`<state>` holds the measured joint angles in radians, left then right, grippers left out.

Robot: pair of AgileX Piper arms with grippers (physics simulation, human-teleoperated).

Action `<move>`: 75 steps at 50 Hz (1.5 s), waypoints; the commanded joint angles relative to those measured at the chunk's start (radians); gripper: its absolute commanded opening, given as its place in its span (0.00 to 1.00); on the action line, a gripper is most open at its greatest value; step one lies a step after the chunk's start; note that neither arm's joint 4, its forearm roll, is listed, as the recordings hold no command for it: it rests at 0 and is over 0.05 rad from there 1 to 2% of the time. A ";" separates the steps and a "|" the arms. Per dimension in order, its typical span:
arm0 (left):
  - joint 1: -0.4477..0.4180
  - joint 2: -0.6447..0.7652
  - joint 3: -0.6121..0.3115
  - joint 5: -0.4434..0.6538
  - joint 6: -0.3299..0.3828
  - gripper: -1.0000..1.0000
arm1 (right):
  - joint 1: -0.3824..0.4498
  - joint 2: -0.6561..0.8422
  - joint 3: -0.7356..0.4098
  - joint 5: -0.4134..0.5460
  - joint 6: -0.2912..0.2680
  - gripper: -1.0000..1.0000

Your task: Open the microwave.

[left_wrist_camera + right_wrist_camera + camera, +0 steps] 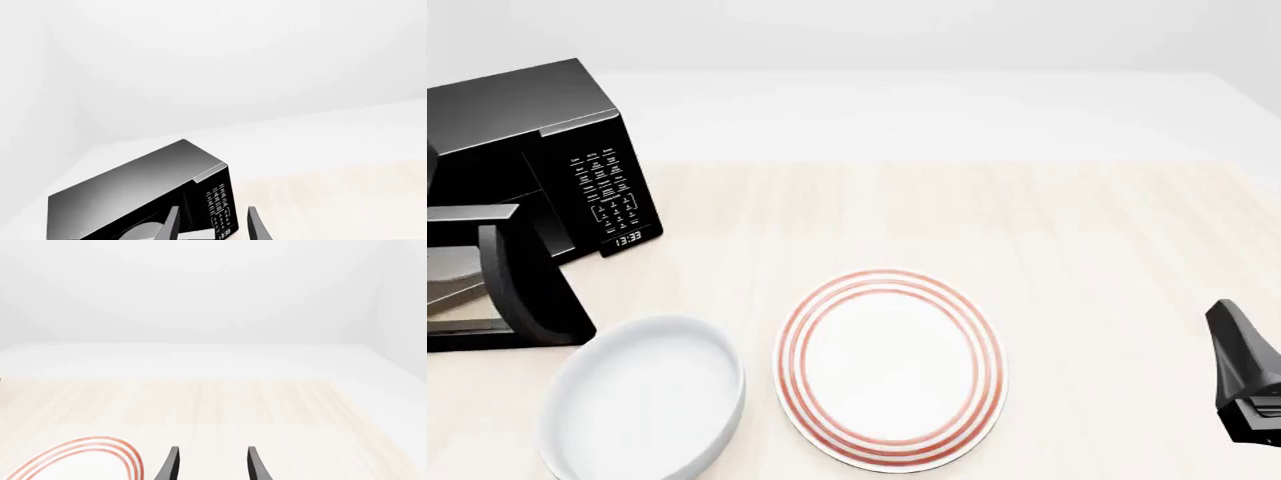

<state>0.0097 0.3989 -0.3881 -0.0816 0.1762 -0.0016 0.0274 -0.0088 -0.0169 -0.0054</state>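
Note:
The black microwave [510,112] stands at the table's far left, with its white-lettered keypad [607,192] and clock [627,238] facing front. Its door [541,288] stands swung out towards the front. In the left wrist view the microwave [133,182] lies ahead, and part of the round turntable [141,233] shows inside. My left gripper [212,226] is open and empty, held back from the keypad side; I cannot make it out in the front view. My right gripper [212,466] is open and empty at the front right of the table [1228,322].
A white bowl [641,400] sits at the front left, just in front of the open door. A white plate with red rings [892,365] lies front centre and also shows in the right wrist view [100,456]. The table [1028,230] is light wood.

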 commanded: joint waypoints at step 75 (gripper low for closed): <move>0.026 0.528 -0.459 0.359 -0.056 1.00 | 0.000 0.000 0.000 0.000 0.000 1.00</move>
<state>0.0268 0.8945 -0.8348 0.2353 0.1236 -0.0015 0.0273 -0.0088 -0.0169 -0.0054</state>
